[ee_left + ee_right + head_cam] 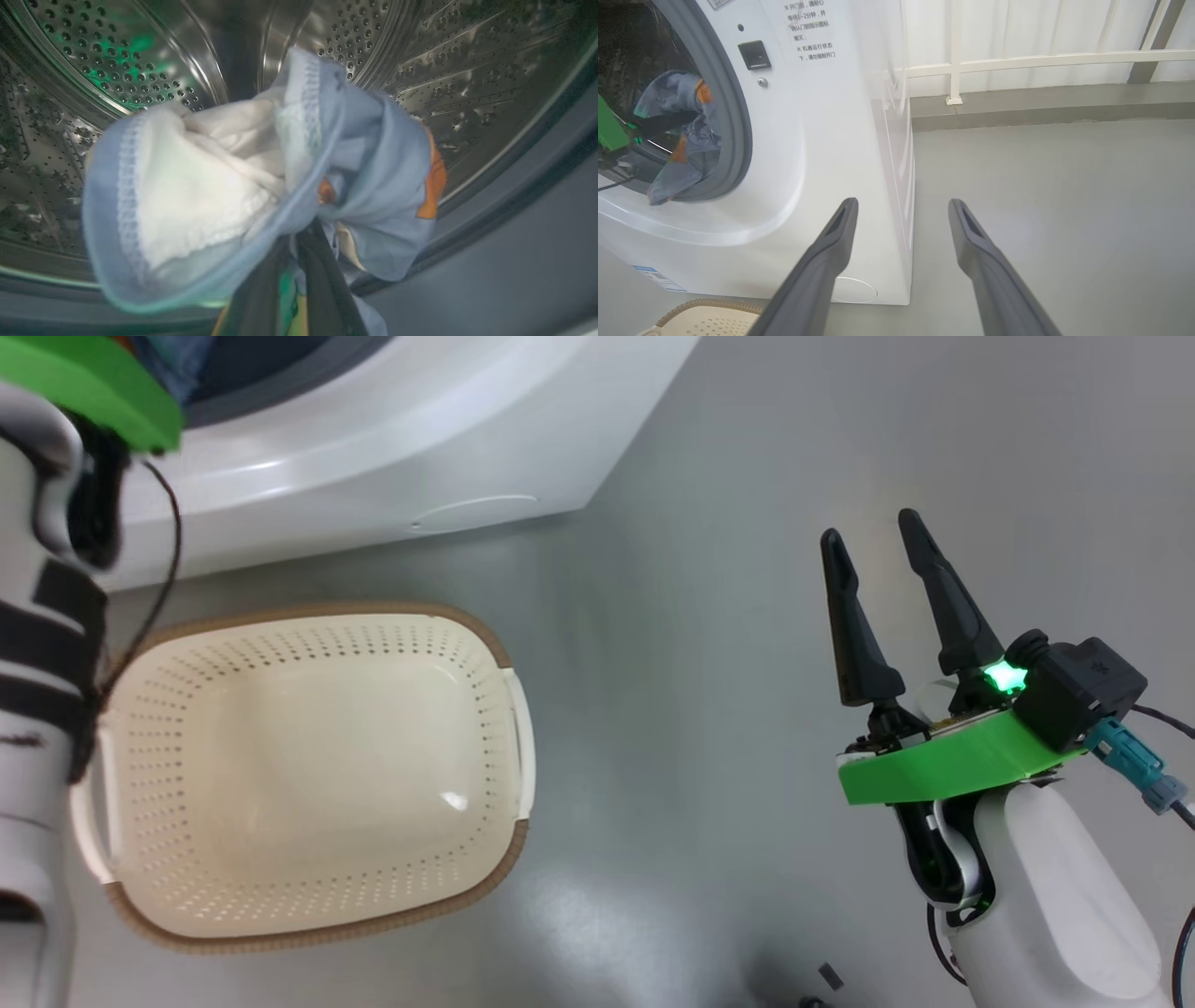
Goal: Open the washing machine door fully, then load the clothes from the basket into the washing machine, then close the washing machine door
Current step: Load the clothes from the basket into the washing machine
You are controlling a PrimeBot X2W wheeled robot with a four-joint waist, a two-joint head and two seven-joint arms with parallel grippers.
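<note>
A light blue garment (261, 177) of the clothes, with white lining and orange print, hangs bunched in my left gripper (303, 233), which is shut on it inside the steel drum (117, 60) of the washing machine (817, 154). In the right wrist view this garment (686, 144) droops over the grey gasket (738, 126) at the drum's mouth. The basket (308, 765) sits on the floor below the machine with nothing in it. My right gripper (870, 527) stands open over bare floor to the right, holding nothing. The washing machine door is out of view.
Grey floor (1064, 196) stretches to the right of the machine up to a white railing (1017, 60) by the wall. The machine's round service flap (854, 289) is low on its front. A small dark bit (829, 976) lies on the floor near my right arm.
</note>
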